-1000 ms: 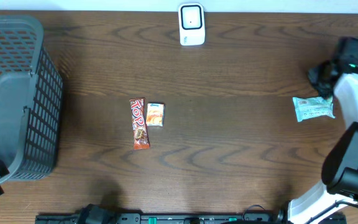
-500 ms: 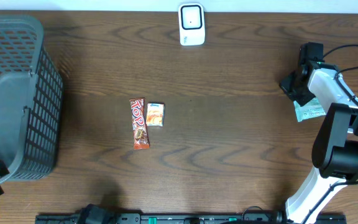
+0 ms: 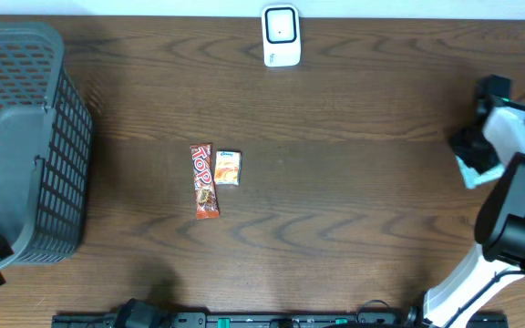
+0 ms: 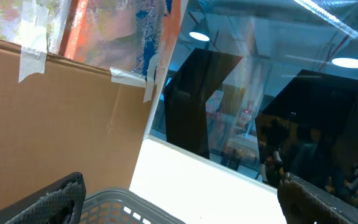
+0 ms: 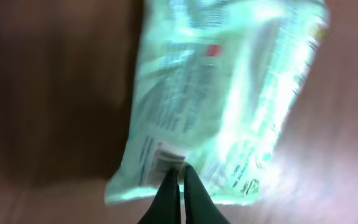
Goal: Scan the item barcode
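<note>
Right arm (image 3: 516, 137) swings back and covers the packet.

One second ago the right arm stood beyond the pale green packet (image 3: 471, 173), which lay fully uncovered. Half a second ago the right gripper (image 5: 180, 179) had come over the left end of the packet and hid its upper part. Now the gripper is further to the right and lower in the overhead view, above the packet, so only a small corner shows beside the arm. The packet itself seems shifted a little to the right and turned.

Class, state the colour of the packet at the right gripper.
Pale mint green with white, glossy; the packet shows best in the right wrist view.
</note>
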Motion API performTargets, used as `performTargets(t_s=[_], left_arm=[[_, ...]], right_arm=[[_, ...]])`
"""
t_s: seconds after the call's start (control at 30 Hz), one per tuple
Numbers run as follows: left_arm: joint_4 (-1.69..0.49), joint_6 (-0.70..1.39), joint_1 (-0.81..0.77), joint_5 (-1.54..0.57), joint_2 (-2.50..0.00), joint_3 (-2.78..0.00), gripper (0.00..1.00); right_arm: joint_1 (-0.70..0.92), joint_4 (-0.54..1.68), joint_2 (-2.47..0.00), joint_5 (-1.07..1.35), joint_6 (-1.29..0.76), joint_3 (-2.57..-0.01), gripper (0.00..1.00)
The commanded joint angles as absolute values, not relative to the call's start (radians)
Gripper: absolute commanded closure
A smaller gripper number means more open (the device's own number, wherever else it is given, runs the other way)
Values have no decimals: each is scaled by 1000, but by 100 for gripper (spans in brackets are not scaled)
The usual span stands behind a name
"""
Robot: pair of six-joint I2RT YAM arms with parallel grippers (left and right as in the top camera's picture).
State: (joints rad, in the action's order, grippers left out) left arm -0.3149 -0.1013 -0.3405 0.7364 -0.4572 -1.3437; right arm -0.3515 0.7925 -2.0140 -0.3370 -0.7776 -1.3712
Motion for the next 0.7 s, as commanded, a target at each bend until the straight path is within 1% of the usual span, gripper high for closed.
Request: performTargets(t_s=[0.0, 0.1, 0.17, 0.27, 0.33, 0.43, 0.47, 0.53, 0.57, 0.6, 0.63, 0.67], left_arm=[[-314, -93, -339, 746, -450, -1341, 2], [-314, -93, -339, 746, -450, -1341, 2], [-314, -93, -339, 746, -450, -1341, 2], [-314, -93, -339, 746, -450, -1341, 2], [-314, -93, -339, 746, -450, -1341, 2], [-314, -93, -339, 746, -450, -1341, 2], [-314, -93, -339, 746, -450, -1341, 2], [-314, -93, -339, 746, -450, -1341, 2], [-314, -93, -339, 746, -450, -1341, 2], [-314, -93, -339, 746, -450, -1341, 2], [-314, -93, -339, 746, -450, -1341, 2], [-314, -93, -339, 746, -450, -1341, 2]], right_arm=[[-421, 793, -2015, -389, -800, -1370, 99], [-479, 778, -2014, -391, -793, -1370, 99], [-509, 766, -2012, -390, -747, -1374, 99], [-517, 767, -2003, -388, -717, -1382, 99], [-514, 779, -1989, -355, -715, -1399, 99], [-497, 793, -1946, -229, -654, -1429, 99], [-487, 799, -1926, -181, -638, -1436, 92], [-459, 821, -1881, -89, -619, -1449, 56], [-447, 833, -1861, -64, -620, -1452, 42], [-426, 845, -1833, -27, -619, -1453, 33], [-405, 857, -1806, 2, -620, -1453, 18], [-378, 871, -1781, 30, -620, -1453, 7]])
